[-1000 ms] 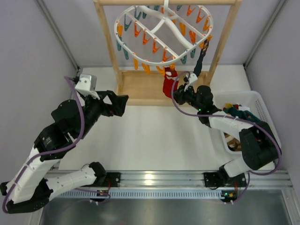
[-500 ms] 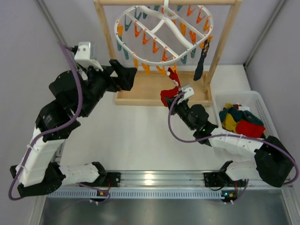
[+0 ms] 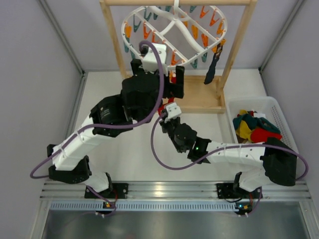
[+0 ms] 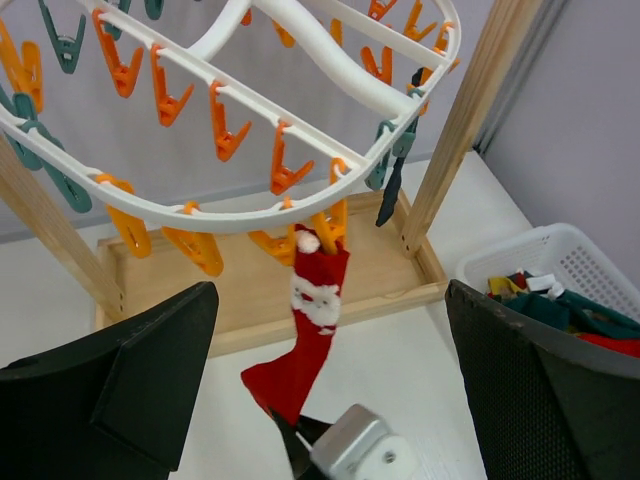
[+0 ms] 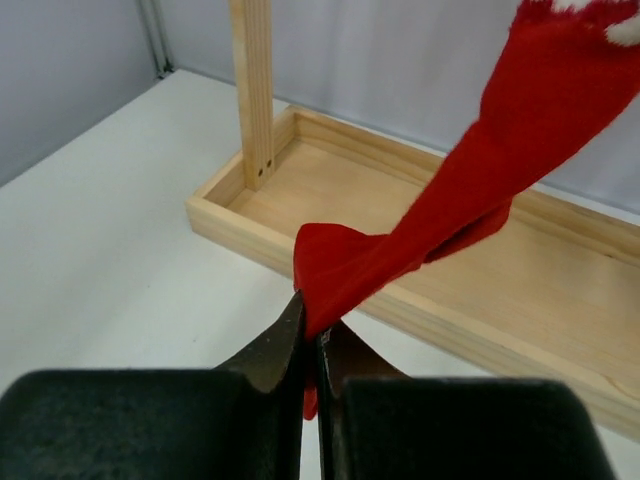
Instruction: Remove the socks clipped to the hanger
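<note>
The red fabric sock with white Santa marks (image 4: pixel 312 330) hangs from an orange plastic clip (image 4: pixel 330 222) at the 6 o'clock rim of the white oval plastic hanger (image 4: pixel 230 218). Its toe is clamped between the closed fingers of the right end effector (image 5: pixel 310 335). The left end effector (image 4: pixel 330 300) is spread wide below the hanger and grips nothing, a black sock (image 3: pixel 213 62) hangs at the hanger's 4 o'clock rim, and other socks (image 3: pixel 254 127) lie in the white plastic basket (image 3: pixel 273 102) at the table's 3 o'clock edge.
</note>
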